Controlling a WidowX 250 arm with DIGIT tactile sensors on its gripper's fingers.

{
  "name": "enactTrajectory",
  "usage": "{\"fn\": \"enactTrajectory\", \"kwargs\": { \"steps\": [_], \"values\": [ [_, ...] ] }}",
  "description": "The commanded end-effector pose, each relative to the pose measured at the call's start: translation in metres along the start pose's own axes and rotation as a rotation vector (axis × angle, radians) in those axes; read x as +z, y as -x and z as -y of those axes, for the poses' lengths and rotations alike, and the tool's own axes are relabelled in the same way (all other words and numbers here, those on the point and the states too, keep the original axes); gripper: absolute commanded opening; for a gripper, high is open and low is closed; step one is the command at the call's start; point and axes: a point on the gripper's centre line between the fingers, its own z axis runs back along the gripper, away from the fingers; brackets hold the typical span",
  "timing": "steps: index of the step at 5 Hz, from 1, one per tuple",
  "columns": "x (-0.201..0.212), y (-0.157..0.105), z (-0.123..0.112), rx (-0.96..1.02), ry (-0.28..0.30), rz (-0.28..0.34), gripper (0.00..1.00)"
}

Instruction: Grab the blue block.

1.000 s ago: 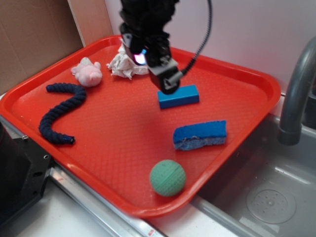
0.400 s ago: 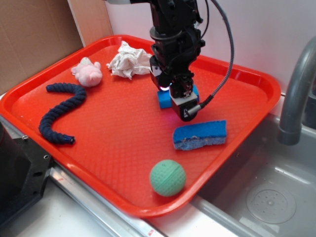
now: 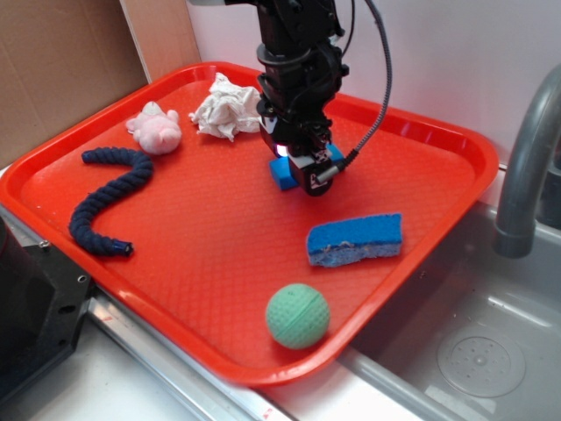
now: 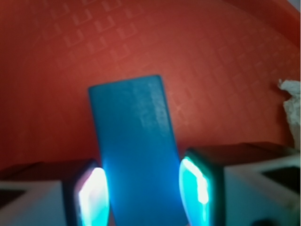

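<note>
The blue block (image 3: 280,173) lies on the red tray (image 3: 210,254), right of the tray's middle and mostly hidden under my gripper (image 3: 302,173). In the wrist view the blue block (image 4: 131,141) runs straight between the two lit fingers (image 4: 92,193), which press against its long sides. The gripper (image 4: 143,193) is shut on the block, low against the tray floor. Only the block's left end and a sliver at its right show in the exterior view.
A blue sponge (image 3: 355,239) lies just in front of the block and a green ball (image 3: 298,316) nearer the front rim. A crumpled white cloth (image 3: 223,107), a pink toy (image 3: 155,127) and a dark rope (image 3: 110,197) sit left. A sink and faucet (image 3: 526,167) stand right.
The gripper came down from above the tray, swung back left over the block and closed around it. The block's left end has shifted slightly left.
</note>
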Motion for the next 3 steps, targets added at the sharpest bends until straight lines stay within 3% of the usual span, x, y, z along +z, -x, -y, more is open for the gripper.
{"fn": "enactTrajectory", "kwargs": {
  "steps": [1, 2, 3],
  "values": [
    [0.11, 0.029, -0.02, 0.12, 0.026, 0.113, 0.0],
    [0.147, 0.053, -0.028, 0.18, 0.035, 0.141, 0.0],
    [0.15, 0.058, -0.029, 0.122, 0.083, 0.14, 0.99]
  ]
}}
